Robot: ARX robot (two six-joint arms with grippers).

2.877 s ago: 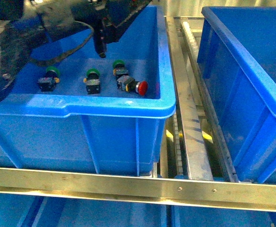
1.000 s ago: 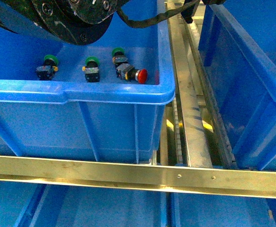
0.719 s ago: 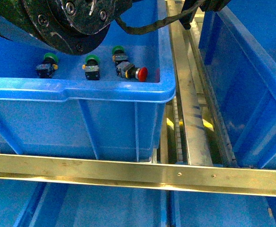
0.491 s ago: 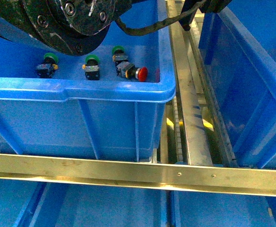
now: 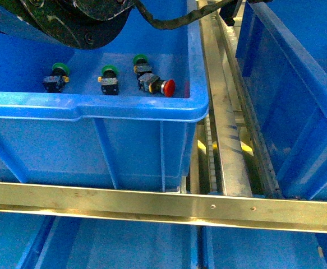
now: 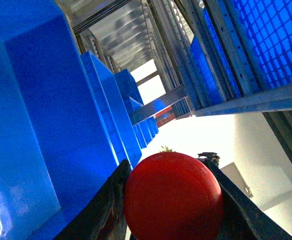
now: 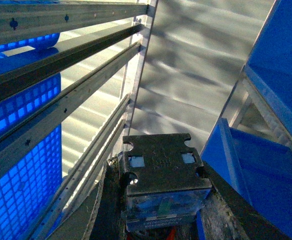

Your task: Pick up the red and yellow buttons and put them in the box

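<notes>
Trouble could come two ways: your left gripper (image 6: pixel 173 200) pinches a red button (image 6: pixel 173 197) by its rounded cap, your right gripper (image 7: pixel 161 200) clamps a button body (image 7: pixel 162 185), either could slip before the box (image 5: pixel 275 50).

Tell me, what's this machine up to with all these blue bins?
It is sorting push-buttons. The left gripper is closed on a red-capped button, lifted up among the shelving. The right gripper also holds something, a blocky button body, seen from its underside; its cap colour is hard to tell. In the blue bin in front, another red button lies on its side beside three green-capped buttons, not yet picked. A second blue bin stands to the right.
</notes>
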